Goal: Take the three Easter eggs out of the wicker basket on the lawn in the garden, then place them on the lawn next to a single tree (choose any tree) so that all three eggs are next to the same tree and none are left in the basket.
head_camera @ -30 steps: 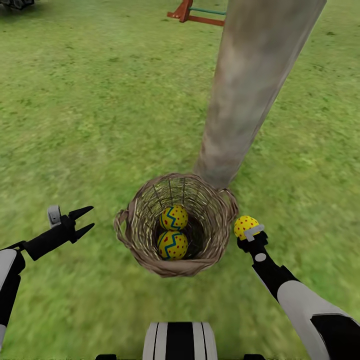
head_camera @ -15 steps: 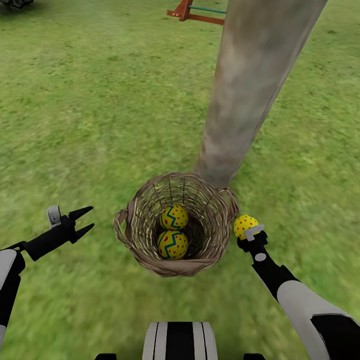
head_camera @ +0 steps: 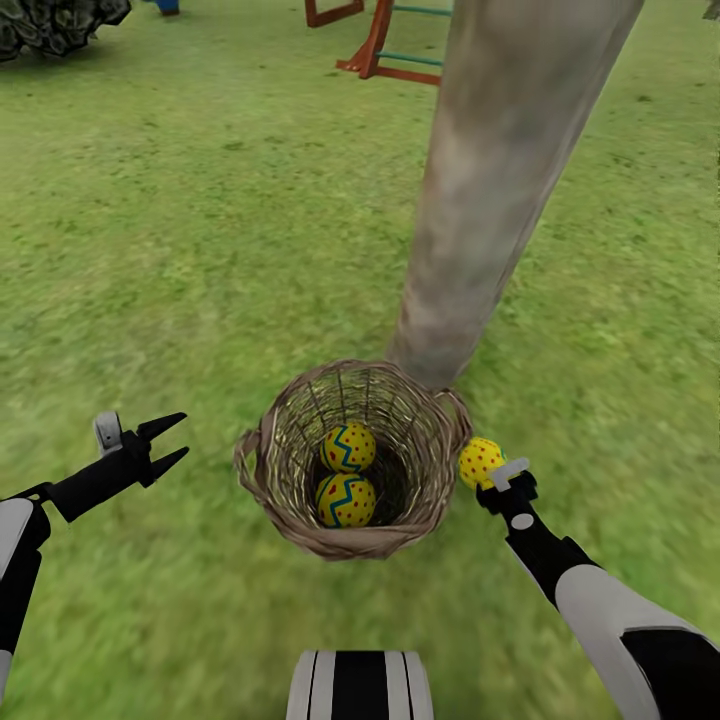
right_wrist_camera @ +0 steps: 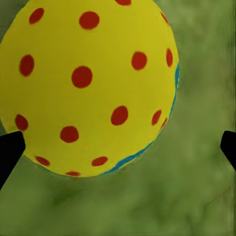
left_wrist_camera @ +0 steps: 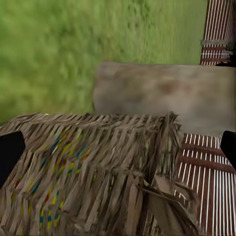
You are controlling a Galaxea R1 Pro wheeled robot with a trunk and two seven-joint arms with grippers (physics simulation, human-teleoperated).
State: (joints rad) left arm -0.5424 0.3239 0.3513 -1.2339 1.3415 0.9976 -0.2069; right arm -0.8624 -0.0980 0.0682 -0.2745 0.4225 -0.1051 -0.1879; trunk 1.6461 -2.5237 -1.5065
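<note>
head view: a brown basket (head_camera: 350, 462) sits on the grass (head_camera: 170, 250), right at the foot of a big grey tree trunk (head_camera: 500, 190). the far rim of the basket is just beside the bottom of the trunk. two yellow eggs are down inside the basket. the far egg (head_camera: 348, 447) has a blue zigzag and red dots. the near egg (head_camera: 346, 500) looks the same and lies just beside it; i cannot tell if they touch.

a third egg (head_camera: 481, 461) is outside the basket, just beside its right side. it sits at the tip of the right gripper (head_camera: 497, 473). i cannot tell if the fingers are pressing on it. in the right wrist view this egg (right_wrist_camera: 88, 83) is very big and close, with red dots and a thin blue line, and green grass behind it. the two dark finger tips stand wide apart at the edges, and one black tip (right_wrist_camera: 10, 152) is right by the egg.

the left gripper (head_camera: 165, 443) hangs over the grass to the left of the basket, well apart from it. its two black fingers are spread apart with nothing between them. in the left wrist view the woven side of the basket (left_wrist_camera: 88, 172) is close, with egg colours showing through the weave, and the trunk (left_wrist_camera: 162, 98) is behind it.

far back on the grass stand a red-brown play frame (head_camera: 385, 45) and a dark bush (head_camera: 55, 25).
</note>
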